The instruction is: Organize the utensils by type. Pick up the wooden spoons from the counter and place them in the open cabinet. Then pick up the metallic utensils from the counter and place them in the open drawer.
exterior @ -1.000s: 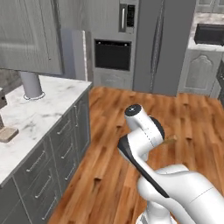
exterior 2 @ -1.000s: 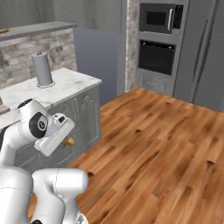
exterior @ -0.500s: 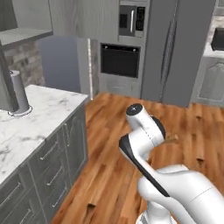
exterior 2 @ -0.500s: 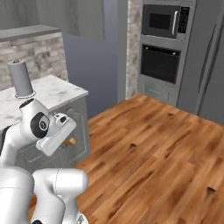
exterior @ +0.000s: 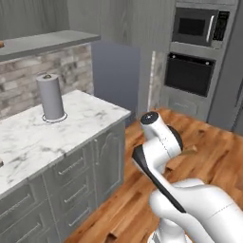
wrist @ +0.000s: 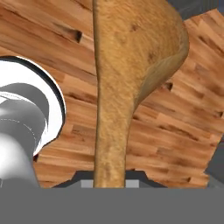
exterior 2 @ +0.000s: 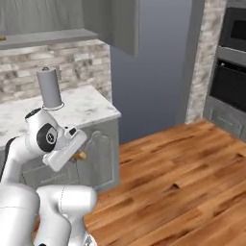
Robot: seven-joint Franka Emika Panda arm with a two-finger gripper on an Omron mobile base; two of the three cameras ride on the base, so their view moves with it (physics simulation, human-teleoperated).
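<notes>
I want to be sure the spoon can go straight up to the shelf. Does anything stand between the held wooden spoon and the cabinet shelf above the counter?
Nothing visible does. The wooden spoon sits in the gripper over the wood floor, beside the counter. A paper towel roll stands on the counter below the shelf, off the direct path.

No text, label, brand or number can be read anywhere. The microwave (exterior: 198, 28) has a control panel, but no marking on it can be read.

Kitchen: marble counter (exterior: 90, 111), wall oven (exterior: 190, 73), microwave (exterior: 197, 27), base cabinets (exterior: 71, 180).
</notes>
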